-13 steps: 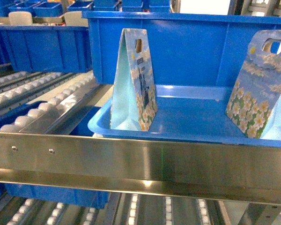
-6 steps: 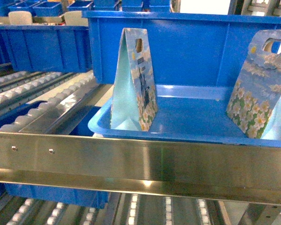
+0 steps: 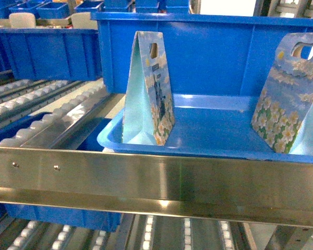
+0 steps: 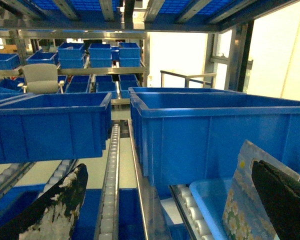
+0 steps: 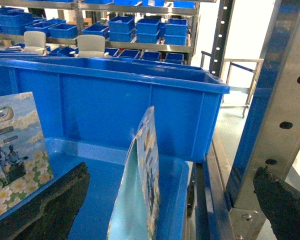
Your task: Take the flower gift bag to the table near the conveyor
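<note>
Both hands spread, holding nothing, and the tall flower-printed paper gift bag [image 3: 147,91] looks light, crushable (pinch its stiff cut-out top).

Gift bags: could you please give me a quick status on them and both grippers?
Left gripper open, empty. Right gripper open, empty. Two flower gift bags upright in blue tray, untouched. Steel rail crosses in front.

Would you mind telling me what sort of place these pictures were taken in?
Most likely a warehouse or order-picking area. Roller conveyor lanes run in steel racking, large blue plastic bins sit on them, more bins fill shelves behind, and two flower gift bags stand in a shallow blue tray.
</note>
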